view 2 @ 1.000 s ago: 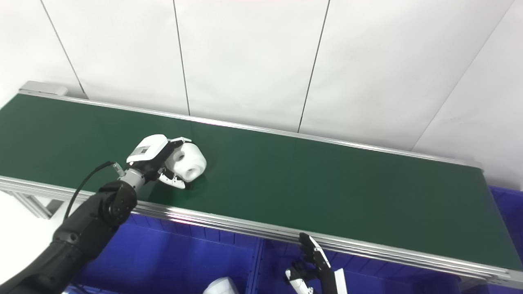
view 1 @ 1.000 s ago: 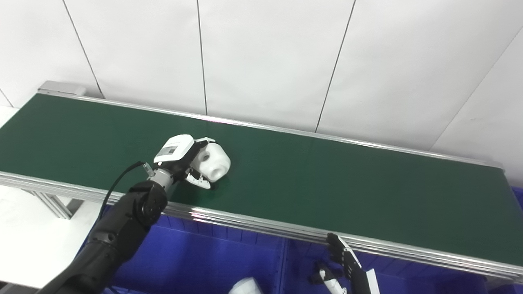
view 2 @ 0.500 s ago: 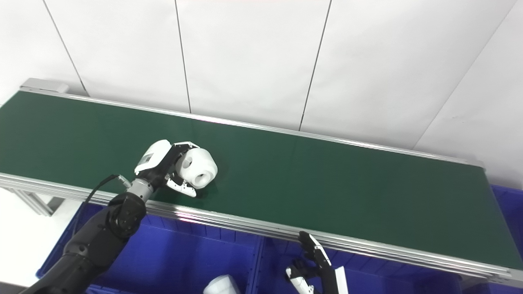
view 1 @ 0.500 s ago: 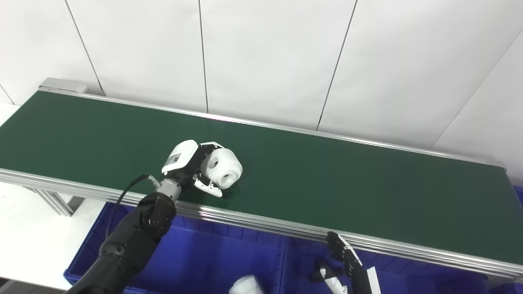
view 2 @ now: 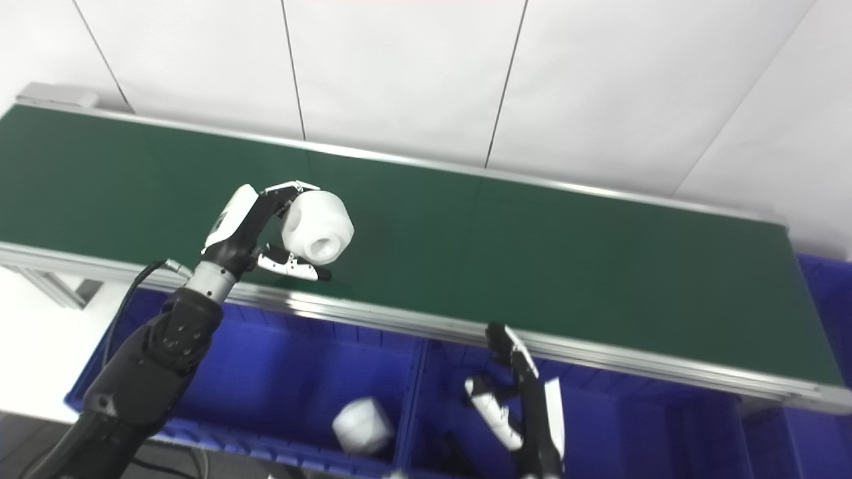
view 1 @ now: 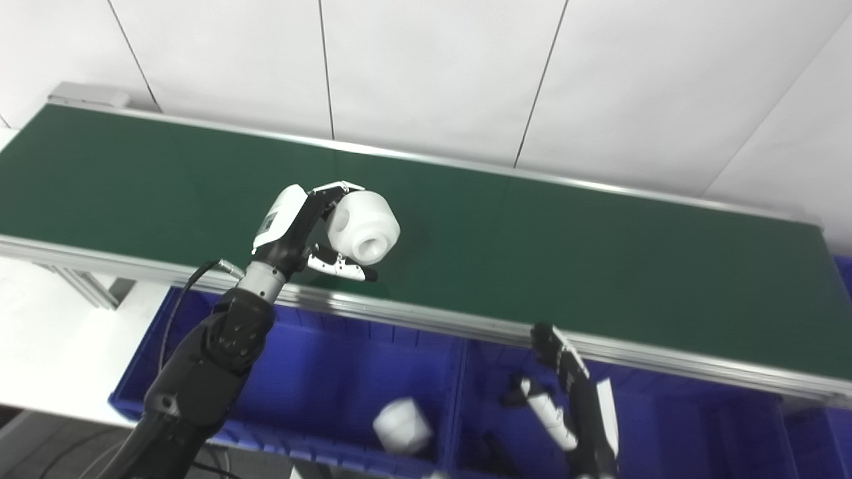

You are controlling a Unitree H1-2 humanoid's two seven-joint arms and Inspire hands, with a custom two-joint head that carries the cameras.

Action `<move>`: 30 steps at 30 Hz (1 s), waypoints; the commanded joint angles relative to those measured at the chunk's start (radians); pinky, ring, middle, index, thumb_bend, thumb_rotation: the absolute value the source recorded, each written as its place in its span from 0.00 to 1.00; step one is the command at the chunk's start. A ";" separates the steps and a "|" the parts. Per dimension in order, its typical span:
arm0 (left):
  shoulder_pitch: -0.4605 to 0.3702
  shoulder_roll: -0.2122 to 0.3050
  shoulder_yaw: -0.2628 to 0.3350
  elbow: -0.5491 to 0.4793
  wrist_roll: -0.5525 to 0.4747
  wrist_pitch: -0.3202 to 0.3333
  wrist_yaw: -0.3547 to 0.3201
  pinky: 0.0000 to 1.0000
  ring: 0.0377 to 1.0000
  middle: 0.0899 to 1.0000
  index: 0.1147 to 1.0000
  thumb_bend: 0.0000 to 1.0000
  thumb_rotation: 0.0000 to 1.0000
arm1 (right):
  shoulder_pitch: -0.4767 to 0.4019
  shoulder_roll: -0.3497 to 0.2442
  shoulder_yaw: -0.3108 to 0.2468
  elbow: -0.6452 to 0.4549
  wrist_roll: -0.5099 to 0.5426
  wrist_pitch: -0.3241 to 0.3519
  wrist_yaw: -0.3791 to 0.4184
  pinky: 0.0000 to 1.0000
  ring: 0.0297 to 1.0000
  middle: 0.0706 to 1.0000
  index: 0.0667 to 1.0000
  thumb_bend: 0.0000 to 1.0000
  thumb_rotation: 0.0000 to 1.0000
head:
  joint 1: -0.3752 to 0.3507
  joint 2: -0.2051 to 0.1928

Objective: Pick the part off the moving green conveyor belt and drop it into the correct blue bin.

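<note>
My left hand (view 1: 303,229) is shut on a white rounded part (view 1: 363,225) with a hole in its face, holding it lifted above the near side of the green conveyor belt (view 1: 532,246). The same part shows in the right eye view (view 2: 318,225). My right hand (view 1: 566,392) is open and empty, fingers up, below the belt's near rail over the blue bins. A blue bin (view 1: 313,372) lies under my left arm, with a second blue bin (view 1: 679,419) to its right.
A white part (view 1: 401,426) lies in the left bin near the divider. A dark object (view 2: 452,452) lies in the right bin. The belt's metal near rail (view 1: 432,319) runs between the belt and the bins. A white panelled wall stands behind.
My left hand has lifted the white part off the belt and drawn it towards the near rail. The camera has tilted down, so more of the bins shows. The right hand stays put.
</note>
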 commanded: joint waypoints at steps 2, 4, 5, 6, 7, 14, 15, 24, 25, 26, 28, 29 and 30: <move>0.034 0.019 -0.004 -0.046 0.006 -0.079 -0.001 0.42 0.39 0.45 0.48 0.50 0.00 | 0.000 0.012 -0.020 -0.049 -0.003 -0.044 0.031 0.80 0.83 0.83 0.84 0.78 0.80 | -0.024 0.014; 0.057 0.020 -0.008 -0.050 0.022 -0.111 0.003 0.41 0.39 0.45 0.49 0.49 0.00 | 0.008 0.019 -0.035 -0.064 0.005 -0.043 0.053 0.81 0.84 0.83 0.84 0.78 0.79 | -0.049 0.026; 0.076 0.021 -0.012 -0.051 0.027 -0.123 0.003 0.41 0.39 0.45 0.49 0.49 0.00 | 0.011 0.024 -0.042 -0.070 0.001 -0.042 0.059 0.81 0.84 0.83 0.84 0.78 0.79 | -0.064 0.032; 0.089 0.021 -0.013 -0.052 0.031 -0.131 0.002 0.42 0.39 0.45 0.48 0.50 0.00 | 0.013 0.029 -0.049 -0.075 -0.004 -0.042 0.065 0.81 0.84 0.83 0.84 0.78 0.79 | -0.064 0.032; 0.108 0.024 -0.017 -0.061 0.028 -0.130 -0.012 0.41 0.39 0.45 0.48 0.50 0.00 | 0.014 0.031 -0.054 -0.080 -0.012 -0.042 0.071 0.81 0.83 0.83 0.84 0.77 0.80 | -0.066 0.040; 0.165 0.063 -0.063 -0.097 0.113 -0.141 -0.032 0.40 0.39 0.47 0.46 0.50 0.00 | 0.026 0.039 -0.086 -0.101 -0.024 -0.043 0.112 0.80 0.83 0.83 0.84 0.75 0.81 | -0.055 0.046; 0.164 0.071 -0.074 -0.093 0.124 -0.147 -0.027 0.41 0.39 0.46 0.46 0.50 0.00 | 0.027 0.042 -0.090 -0.102 -0.025 -0.044 0.115 0.79 0.82 0.82 0.84 0.75 0.81 | -0.054 0.046; 0.148 0.103 -0.114 -0.071 0.130 -0.068 -0.186 0.51 0.43 0.45 0.43 0.50 0.00 | 0.034 0.054 -0.118 -0.101 -0.032 -0.042 0.147 0.79 0.82 0.82 0.84 0.76 0.80 | -0.040 0.040; 0.145 0.103 -0.119 -0.074 0.146 -0.047 -0.199 0.50 0.43 0.45 0.44 0.50 0.00 | 0.033 0.055 -0.120 -0.098 -0.028 -0.042 0.151 0.79 0.82 0.82 0.84 0.76 0.80 | -0.038 0.039; 0.142 0.102 -0.122 -0.077 0.156 -0.034 -0.207 0.50 0.42 0.46 0.44 0.50 0.00 | 0.032 0.056 -0.121 -0.096 -0.025 -0.042 0.154 0.79 0.82 0.82 0.84 0.76 0.80 | -0.037 0.038; 0.135 0.106 -0.137 -0.085 0.193 0.003 -0.232 0.50 0.42 0.46 0.45 0.50 0.00 | 0.031 0.058 -0.123 -0.093 -0.021 -0.043 0.158 0.79 0.82 0.82 0.84 0.76 0.79 | -0.033 0.033; 0.131 0.109 -0.146 -0.089 0.216 0.024 -0.247 0.51 0.42 0.46 0.44 0.50 0.00 | 0.031 0.058 -0.124 -0.092 -0.021 -0.043 0.158 0.79 0.82 0.82 0.84 0.76 0.79 | -0.033 0.033; 0.124 0.111 -0.159 -0.096 0.244 0.053 -0.269 0.53 0.50 0.46 0.43 0.51 0.00 | 0.028 0.057 -0.122 -0.089 -0.022 -0.044 0.157 0.79 0.82 0.82 0.83 0.76 0.79 | -0.031 0.031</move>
